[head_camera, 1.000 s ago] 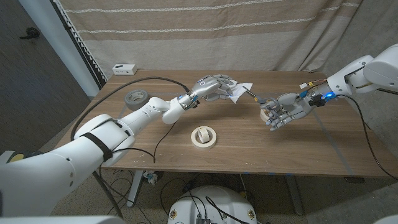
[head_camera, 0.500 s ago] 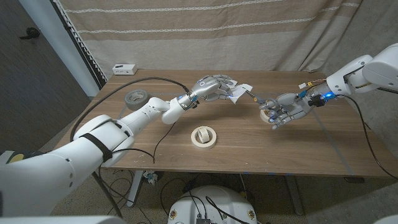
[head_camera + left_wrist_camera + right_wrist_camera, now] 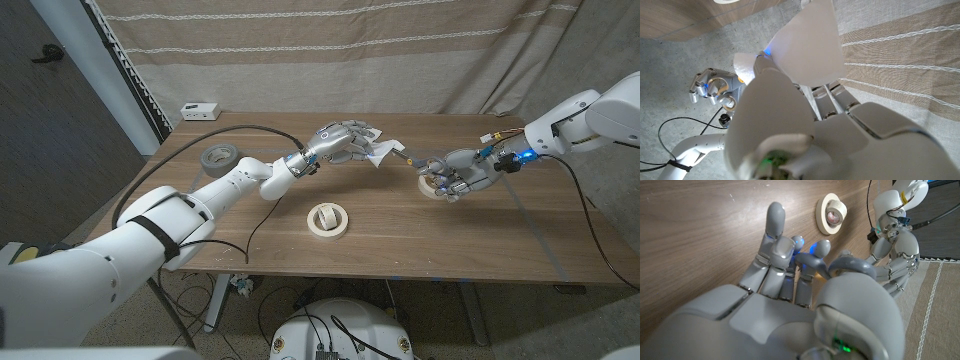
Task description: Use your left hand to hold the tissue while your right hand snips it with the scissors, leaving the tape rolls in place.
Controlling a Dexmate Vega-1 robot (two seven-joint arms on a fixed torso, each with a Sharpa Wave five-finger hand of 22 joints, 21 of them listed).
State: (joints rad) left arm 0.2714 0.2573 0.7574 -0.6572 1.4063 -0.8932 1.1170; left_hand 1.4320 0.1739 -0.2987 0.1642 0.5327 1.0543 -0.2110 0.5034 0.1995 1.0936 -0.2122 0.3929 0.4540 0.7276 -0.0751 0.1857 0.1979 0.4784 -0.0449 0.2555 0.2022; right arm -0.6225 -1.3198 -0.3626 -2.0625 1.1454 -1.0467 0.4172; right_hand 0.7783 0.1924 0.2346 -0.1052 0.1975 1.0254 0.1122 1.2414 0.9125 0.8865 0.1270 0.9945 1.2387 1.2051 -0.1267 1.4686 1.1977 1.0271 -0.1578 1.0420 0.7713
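Head view: wooden table [image 3: 380, 240], striped beige curtain [image 3: 330, 50] behind it, dark panel [image 3: 60, 110] off the table's left end, grey concrete floor [image 3: 670, 75] visible from the left wrist view.

Landmark = cream tape roll [image 3: 327, 219], standing on the table near its front edge, middle. Grey tape roll [image 3: 218, 156] lies well to its left and further back. Small white box [image 3: 200, 110] sits at the far left corner, beyond the grey roll. Black cable [image 3: 250, 125] loops across the table back-left of the cream roll.

Left hand [image 3: 345, 141] is raised above the table, behind and slightly right of the cream roll, fingers closed around the tissue [image 3: 385, 150]. Tissue is white, creased, sticks out of the hand toward the right hand. Left wrist view shows the tissue [image 3: 810, 45] fanned out past the fingers, edges free.

Right hand [image 3: 455, 175] is right of and behind the cream roll, near the tissue, raised above the table. Fingers are curled in; right wrist view shows them bent [image 3: 805, 265]. A thin metallic tip [image 3: 408, 157] pokes out of it toward the tissue, probably the scissors, too small to confirm. Cannot tell whether the tip touches the tissue. Another cream-coloured ring [image 3: 432, 186] lies under the right hand, partly hidden.
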